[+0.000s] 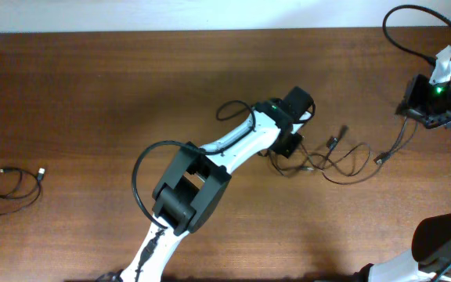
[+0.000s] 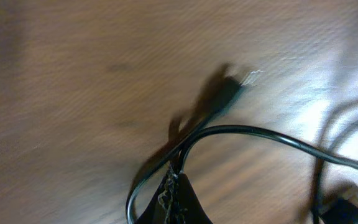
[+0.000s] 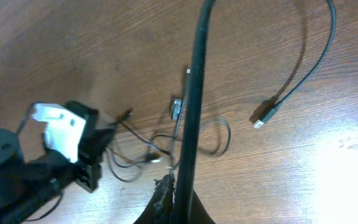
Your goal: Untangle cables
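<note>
The cables point(image 1: 331, 157) lie knotted on the surface point(image 1: 92, 94), at three o'clock of centre. The left gripper point(image 1: 286, 147), at their nine o'clock edge, has its jaws closed on a strand. The right gripper point(image 3: 166, 191), at two o'clock, likewise. Pulling apart could cinch the knot tighter.

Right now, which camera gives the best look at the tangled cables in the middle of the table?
Overhead: the whole tangle shows, spread beside the left gripper. The right wrist view is closer, but a thick black cable crosses it. The left wrist view shows only two blurred plugs and some cable.
</note>
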### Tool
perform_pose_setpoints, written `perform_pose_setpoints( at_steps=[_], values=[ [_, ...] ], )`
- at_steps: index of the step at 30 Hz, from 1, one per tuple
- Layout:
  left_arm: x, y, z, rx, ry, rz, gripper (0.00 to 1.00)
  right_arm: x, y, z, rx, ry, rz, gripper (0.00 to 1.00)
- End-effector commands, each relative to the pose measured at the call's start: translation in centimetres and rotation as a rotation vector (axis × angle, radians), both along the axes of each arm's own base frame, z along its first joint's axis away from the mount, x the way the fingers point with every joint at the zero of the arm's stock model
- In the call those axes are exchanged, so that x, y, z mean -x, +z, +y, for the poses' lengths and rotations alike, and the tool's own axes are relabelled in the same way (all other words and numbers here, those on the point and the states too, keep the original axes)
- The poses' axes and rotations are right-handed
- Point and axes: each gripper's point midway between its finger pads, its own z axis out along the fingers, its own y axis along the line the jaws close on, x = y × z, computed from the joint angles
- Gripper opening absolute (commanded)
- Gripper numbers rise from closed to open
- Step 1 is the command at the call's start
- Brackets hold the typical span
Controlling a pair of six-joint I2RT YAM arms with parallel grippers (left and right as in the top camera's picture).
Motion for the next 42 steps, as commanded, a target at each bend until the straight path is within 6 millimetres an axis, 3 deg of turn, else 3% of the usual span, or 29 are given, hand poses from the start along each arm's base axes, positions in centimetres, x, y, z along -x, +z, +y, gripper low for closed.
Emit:
perform_pose_setpoints(
  at_steps=[1, 4, 8, 12, 13, 14, 16, 17, 19, 20, 21, 24, 27, 31, 34, 36, 37, 38, 40, 42],
  values=[
    [-4.3, -0.6, 10.2, -0.313, 0.168, -0.112, 0.0, 0.0, -0.1, -0.1, 0.022, 0.005, 0.006, 0.04],
    [-6.1, 0.3, 16.7, -0.46, 0.304, -0.137, 0.0, 0.0, -0.1, -0.2, 0.023, 0.005, 0.004, 0.04],
    [-7.3, 0.2, 22.9, -0.478, 0.478, -0.086, 0.0, 0.1, -0.3, -0.8, 0.053, -0.008, 0.015, 0.04],
    [-7.8, -0.2, 25.8, -0.43, 0.55, -0.028, 0.0, 0.5, -0.6, -2.2, 0.113, -0.092, 0.05, 0.04],
    [-7.5, -0.7, 25.1, -0.363, 0.549, 0.019, 0.0, 0.5, -0.6, -2.1, 0.112, -0.092, 0.051, 0.04],
    [-7.0, -1.3, 22.8, -0.233, 0.502, 0.099, 0.0, 0.5, -0.5, -2.0, 0.106, -0.09, 0.05, 0.04],
    [-4.0, -0.3, 14.1, 0.188, 0.089, 0.285, 0.0, 0.4, -0.5, -1.9, 0.099, -0.088, 0.046, 0.04],
    [-3.0, 0.4, 11.9, 0.285, 0.033, 0.323, 0.12, 0.4, -0.5, -1.9, 0.099, -0.088, 0.047, 0.04],
    [-2.2, 0.5, 10.3, 0.288, 0.027, 0.339, 0.31, 0.4, -0.5, -1.9, 0.099, -0.088, 0.047, 0.04],
    [-1.7, 0.5, 9.2, 0.287, 0.0, 0.334, 0.45, 0.4, -0.5, -1.9, 0.099, -0.088, 0.047, 0.04],
    [-1.6, 0.5, 8.3, 0.287, -0.022, 0.321, 0.67, 0.4, -0.5, -1.9, 0.099, -0.088, 0.047, 0.04],
    [-1.7, 0.5, 6.7, 0.283, -0.014, 0.292, 0.72, 0.5, -0.6, -1.9, 0.098, -0.088, 0.052, 0.04],
    [-1.8, 0.5, 6.2, 0.283, -0.024, 0.275, 0.7, 0.5, -0.6, -1.9, 0.097, -0.088, 0.053, 0.04],
    [-3.6, -0.7, 7.6, 0.138, 0.1, 0.174, 0.63, 0.6, -0.6, -1.9, 0.097, -0.087, 0.053, 0.04],
    [-4.0, -1.1, 8.3, 0.025, 0.15, 0.108, 0.43, 0.6, -0.6, -1.8, 0.096, -0.087, 0.057, 0.04],
    [-4.2, -1.3, 9.3, -0.045, 0.201, 0.077, 0.2, 0.6, -0.6, -1.8, 0.096, -0.087, 0.057, 0.04],
    [-4.6, -1.2, 10.5, -0.1, 0.235, 0.051, 0.0, 0.7, -0.6, -1.8, 0.096, -0.087, 0.058, 0.04],
    [-4.7, -1.0, 10.7, -0.103, 0.242, 0.046, 0.0, 0.7, -0.7, -1.8, 0.096, -0.087, 0.058, 0.04],
    [-5.4, 0.4, 11.4, -0.092, 0.262, 0.029, 0.0, 0.7, -0.7, -1.8, 0.096, -0.087, 0.058, 0.04],
    [-7.5, 4.8, 13.7, -0.075, 0.326, -0.042, 0.0, 0.7, -0.7, -1.8, 0.096, -0.087, 0.058, 0.04]
  ],
)
